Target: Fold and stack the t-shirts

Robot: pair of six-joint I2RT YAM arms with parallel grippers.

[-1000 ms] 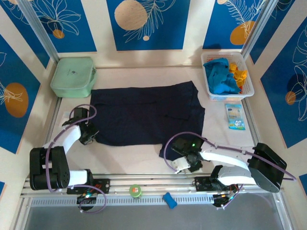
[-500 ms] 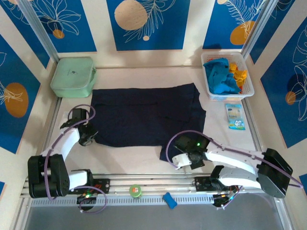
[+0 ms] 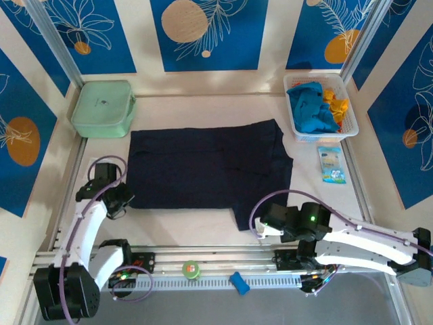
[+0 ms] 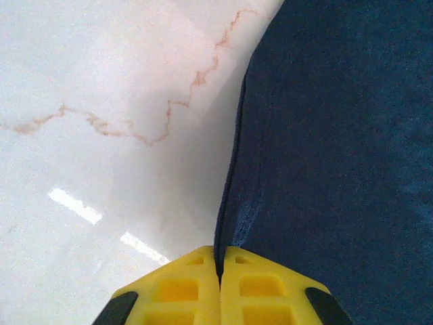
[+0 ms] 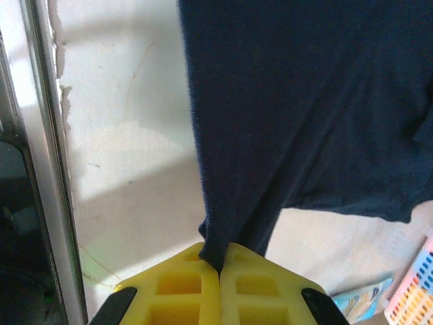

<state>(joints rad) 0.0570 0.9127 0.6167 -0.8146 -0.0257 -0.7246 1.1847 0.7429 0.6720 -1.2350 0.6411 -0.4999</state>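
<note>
The dark navy t-shirt [image 3: 206,166] lies spread flat across the middle of the table. My left gripper [image 3: 124,200] is shut on its near-left corner; in the left wrist view the yellow fingertips [image 4: 218,261] pinch the cloth's edge [image 4: 325,149]. My right gripper [image 3: 256,227] is shut on the near-right corner, where a flap of navy cloth [image 5: 304,101] runs down between the yellow fingertips [image 5: 218,261]. A turquoise-blue t-shirt [image 3: 311,108] and an orange-yellow t-shirt [image 3: 336,105] lie bunched in the white mesh basket [image 3: 326,137] at the far right.
A pale mint-green box [image 3: 103,108] stands at the far left, just beyond the navy shirt. A small blue and white packet [image 3: 331,164] lies in front of the basket. On the near rail sit a green roll [image 3: 191,269] and a small blue object [image 3: 238,282].
Both grippers have risen with the shirt's corners in them. The right arm swung out to the right, and the navy cloth now lies flatter.
</note>
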